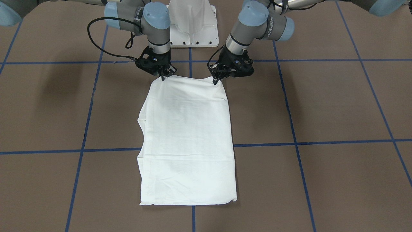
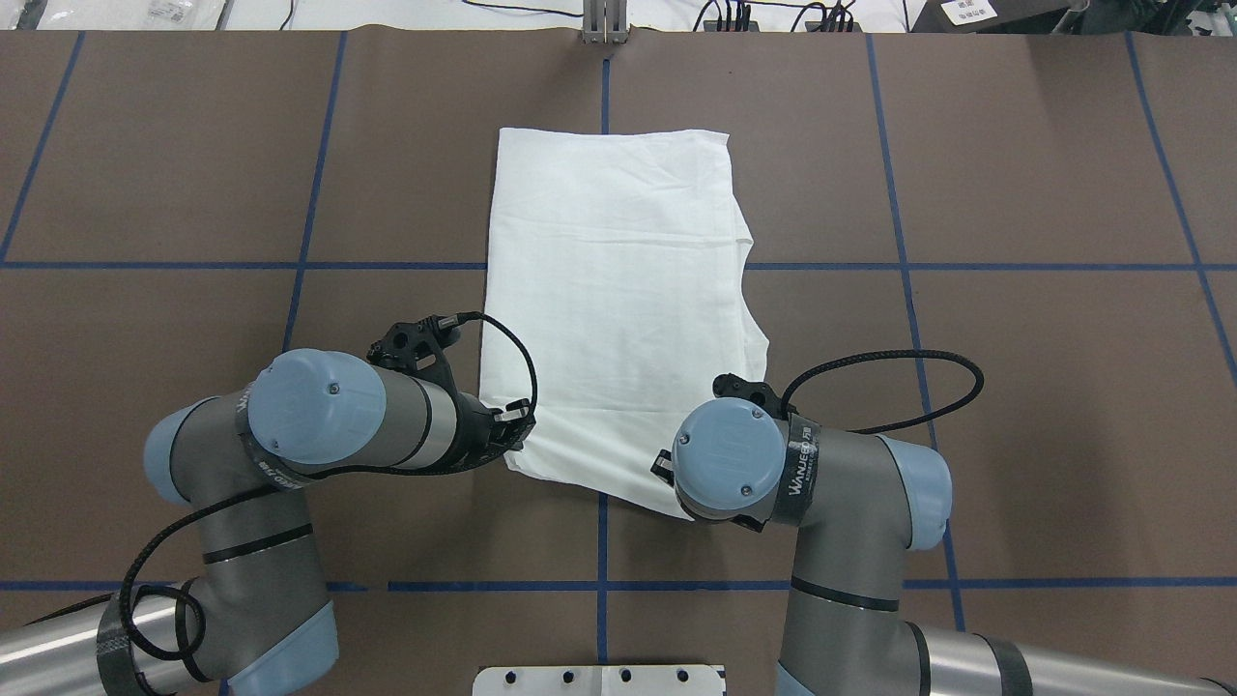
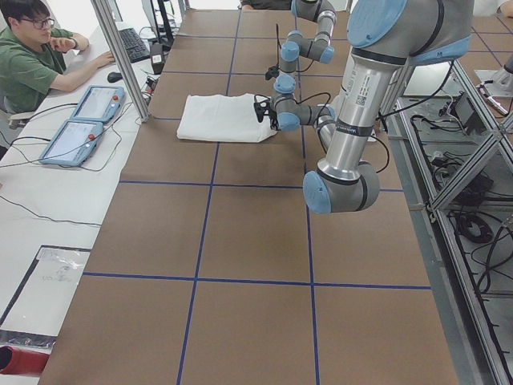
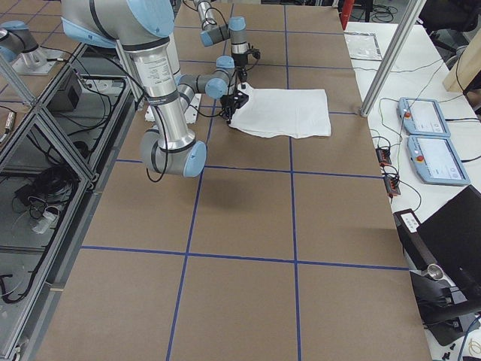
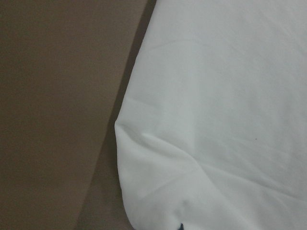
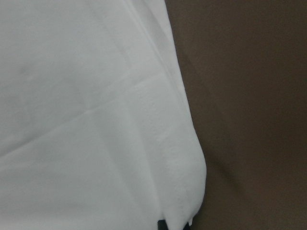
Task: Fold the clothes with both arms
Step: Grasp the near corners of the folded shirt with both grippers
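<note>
Shirt (image 1: 188, 138) lies as a long panel on the table (image 1: 322, 106) before the base (image 1: 193, 29), left gripper (image 1: 216, 80) and right gripper (image 1: 164, 76) each pinching a base-side corner; next, probably lift evenly and fold away from the base.

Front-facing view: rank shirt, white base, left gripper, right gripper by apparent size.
1. shirt, by far the largest
2. white base, though cropped by the top edge
3. left gripper and right gripper: these look alike, so no ranking
</note>
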Controlling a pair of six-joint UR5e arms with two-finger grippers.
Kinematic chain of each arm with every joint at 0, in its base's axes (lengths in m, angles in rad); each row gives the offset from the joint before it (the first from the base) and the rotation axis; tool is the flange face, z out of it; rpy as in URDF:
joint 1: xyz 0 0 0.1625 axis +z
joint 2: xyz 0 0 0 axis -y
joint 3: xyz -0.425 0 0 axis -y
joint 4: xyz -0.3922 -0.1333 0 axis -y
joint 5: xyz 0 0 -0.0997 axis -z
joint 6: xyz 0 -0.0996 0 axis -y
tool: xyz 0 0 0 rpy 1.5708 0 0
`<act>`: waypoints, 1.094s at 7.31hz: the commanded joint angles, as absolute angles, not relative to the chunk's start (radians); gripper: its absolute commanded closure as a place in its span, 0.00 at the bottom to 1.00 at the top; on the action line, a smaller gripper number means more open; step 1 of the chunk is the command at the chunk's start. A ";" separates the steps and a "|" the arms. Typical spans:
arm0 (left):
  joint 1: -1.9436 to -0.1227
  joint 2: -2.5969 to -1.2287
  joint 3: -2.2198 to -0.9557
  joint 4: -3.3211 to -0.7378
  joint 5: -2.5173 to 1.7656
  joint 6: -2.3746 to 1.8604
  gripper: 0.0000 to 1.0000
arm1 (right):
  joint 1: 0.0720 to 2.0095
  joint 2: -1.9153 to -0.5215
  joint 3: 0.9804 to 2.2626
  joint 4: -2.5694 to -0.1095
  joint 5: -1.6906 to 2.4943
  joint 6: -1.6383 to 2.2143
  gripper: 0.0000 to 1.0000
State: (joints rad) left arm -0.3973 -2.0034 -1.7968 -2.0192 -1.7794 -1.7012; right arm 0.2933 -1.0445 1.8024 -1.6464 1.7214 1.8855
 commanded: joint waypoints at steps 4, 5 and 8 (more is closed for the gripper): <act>-0.387 -1.976 -1.898 -1.982 -1.781 -1.707 1.00 | 0.273 -1.080 1.931 -1.647 1.720 1.884 1.00; -0.362 -1.950 -1.969 -1.955 -1.782 -1.718 1.00 | 0.241 -1.103 1.997 -1.651 1.727 1.884 1.00; -0.195 -1.878 -2.188 -1.831 -1.778 -1.819 1.00 | 0.148 -1.175 2.210 -1.657 1.732 1.888 1.00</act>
